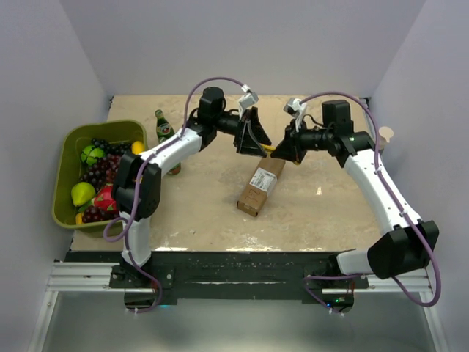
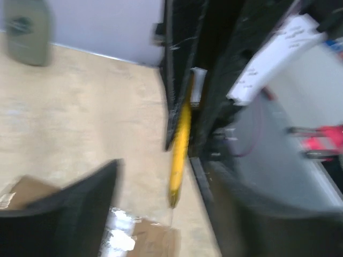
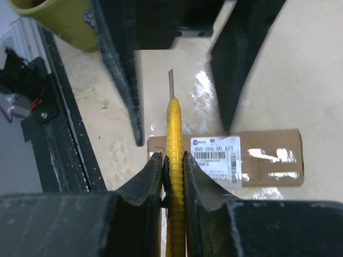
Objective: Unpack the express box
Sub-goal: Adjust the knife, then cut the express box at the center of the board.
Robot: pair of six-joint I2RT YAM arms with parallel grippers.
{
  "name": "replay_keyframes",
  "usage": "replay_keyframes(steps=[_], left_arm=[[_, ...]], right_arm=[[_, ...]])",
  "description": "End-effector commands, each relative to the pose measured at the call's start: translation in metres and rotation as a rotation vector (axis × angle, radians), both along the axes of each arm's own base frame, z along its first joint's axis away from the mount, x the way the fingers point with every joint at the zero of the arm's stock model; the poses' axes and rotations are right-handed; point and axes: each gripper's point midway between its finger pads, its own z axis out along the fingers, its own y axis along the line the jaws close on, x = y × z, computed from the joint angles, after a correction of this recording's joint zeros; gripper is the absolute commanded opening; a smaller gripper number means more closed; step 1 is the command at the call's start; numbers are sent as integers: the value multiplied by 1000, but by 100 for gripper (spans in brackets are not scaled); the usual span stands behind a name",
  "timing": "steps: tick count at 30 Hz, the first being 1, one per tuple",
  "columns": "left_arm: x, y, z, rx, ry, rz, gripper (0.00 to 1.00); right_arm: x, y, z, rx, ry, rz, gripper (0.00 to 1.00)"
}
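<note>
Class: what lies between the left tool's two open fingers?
The yellow utility knife, gripped by the right tool; the express box shows behind it. Clearest in the right wrist view.

On the beige table [image 1: 205,213] we list one express box [image 1: 261,187], lying diagonally at centre. Just past its far end are the left gripper [image 1: 251,150], fingers spread, and the right gripper [image 1: 280,152], with a sliver of yellow knife [image 1: 270,149] between them. At left we list a green basin [image 1: 110,126] of mixed fruit and, beside it, one upright green bottle [image 1: 163,126].
</note>
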Motion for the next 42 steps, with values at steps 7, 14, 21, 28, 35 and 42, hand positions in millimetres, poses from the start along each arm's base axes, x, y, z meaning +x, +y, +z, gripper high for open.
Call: replay_keyframes(steps=[7,14,21,28,35,42], left_arm=[[90,71,-26,299,-392,629,100],[22,105,-134,560,-417,638,99],[-11,103,-182,616,-164,654,86],[-78,59,-199,513,-155,303,80],[-81,30,-195,504,-157,228,80],[-49,97,-149,531,-255,330,93]], right_arm=[[-14,-58,-25,-84,294,-522,0],[-13,-88,-53,-129,363,-661,0],[-1,-113,-62,-139,388,-744,0],[7,-121,-67,-115,404,-761,0],[5,-116,-76,-122,402,-681,0],[28,-106,-74,-75,458,-650,0]])
